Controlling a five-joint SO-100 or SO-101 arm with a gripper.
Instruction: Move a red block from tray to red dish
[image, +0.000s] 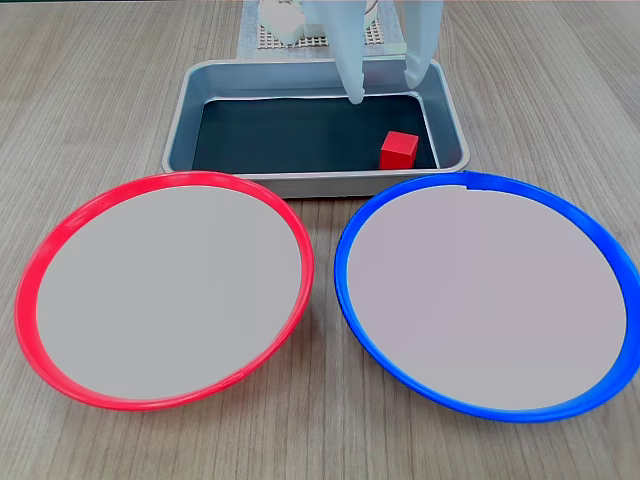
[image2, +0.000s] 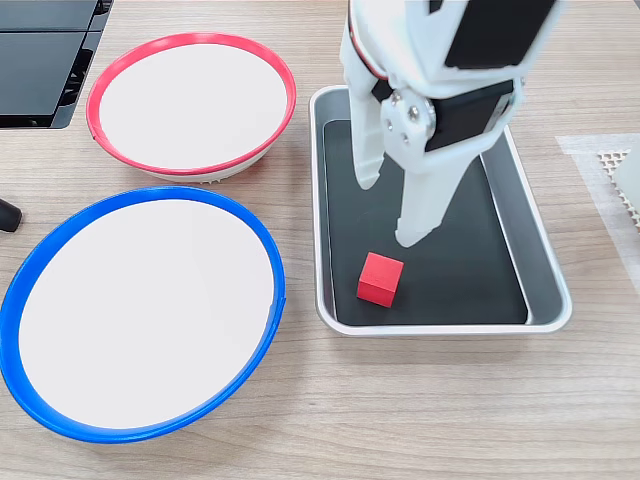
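Gripper (image2: 390, 212) above the tray (image2: 544, 262), fingers spread apart and holding nothing.
In a fixed view, the red block (image2: 380, 278) rests on the tray's dark floor toward the 7 o'clock corner, clear of both fingertips; the red dish (image2: 190, 104) lies at the tray's 10 o'clock, the blue dish (image2: 140, 312) at 8 o'clock.

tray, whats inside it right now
Inside the tray, the red block sits on the black bottom near a corner. The open gripper hangs over it, hiding part of the bottom.
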